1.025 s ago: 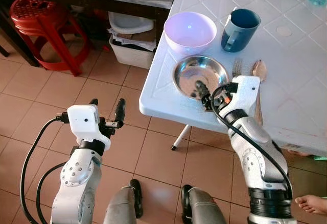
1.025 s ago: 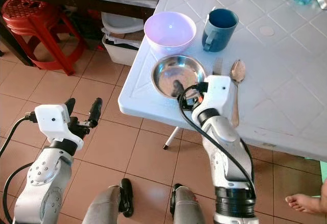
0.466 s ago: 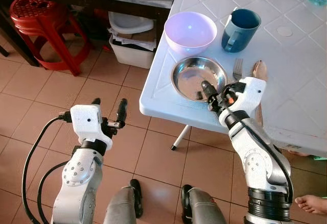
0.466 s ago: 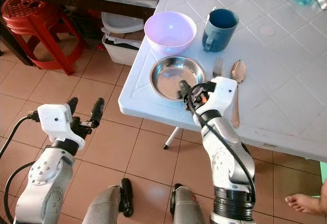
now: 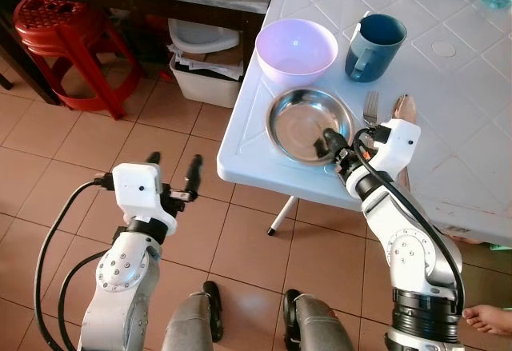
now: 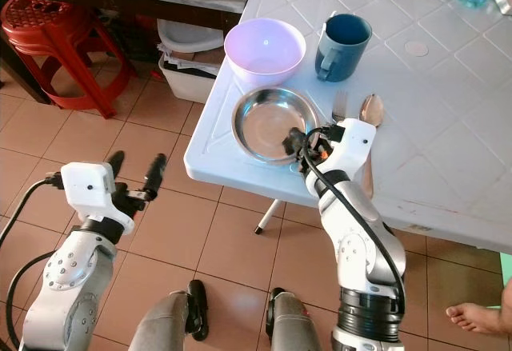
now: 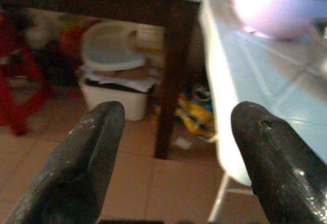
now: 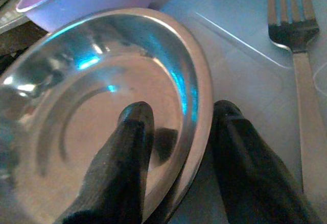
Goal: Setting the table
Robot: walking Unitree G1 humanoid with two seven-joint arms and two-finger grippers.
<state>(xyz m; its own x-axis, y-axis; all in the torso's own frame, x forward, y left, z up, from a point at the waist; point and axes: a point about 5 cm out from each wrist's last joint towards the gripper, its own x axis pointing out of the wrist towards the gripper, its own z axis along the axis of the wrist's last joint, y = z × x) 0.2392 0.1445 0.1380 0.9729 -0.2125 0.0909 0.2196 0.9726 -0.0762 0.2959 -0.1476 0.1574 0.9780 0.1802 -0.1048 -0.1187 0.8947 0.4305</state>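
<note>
I have the right tool (image 5: 330, 145) at the near right rim of the steel plate (image 5: 304, 121), which sits on the white table (image 5: 472, 159) close to its front corner. In the right wrist view one black finger (image 8: 125, 147) rests inside the plate (image 8: 102, 106) and the other lies outside on the table, so the rim runs between them; the fingers stand a narrow gap apart, and I cannot tell whether they press on the rim.

Just behind the plate stands the lilac bowl (image 5: 297, 49), touching or nearly touching its far edge. To the right of the bowl is the dark blue mug (image 5: 373, 45), handle towards the plate. A fork (image 5: 370, 108) lies just to the right of the plate, tines pointing away from me, and a spoon (image 5: 404, 111) lies beside the fork, partly covered by my right wrist.

My left tool (image 5: 171, 177) is held at about table height over the tiled floor, left of the table, well apart from everything on it. Its fingers (image 7: 87, 152) are spread wide with nothing between them.

Under the dark wooden table behind I see a white plastic tub (image 5: 210, 79) of papers and a red stool (image 5: 68, 43).
</note>
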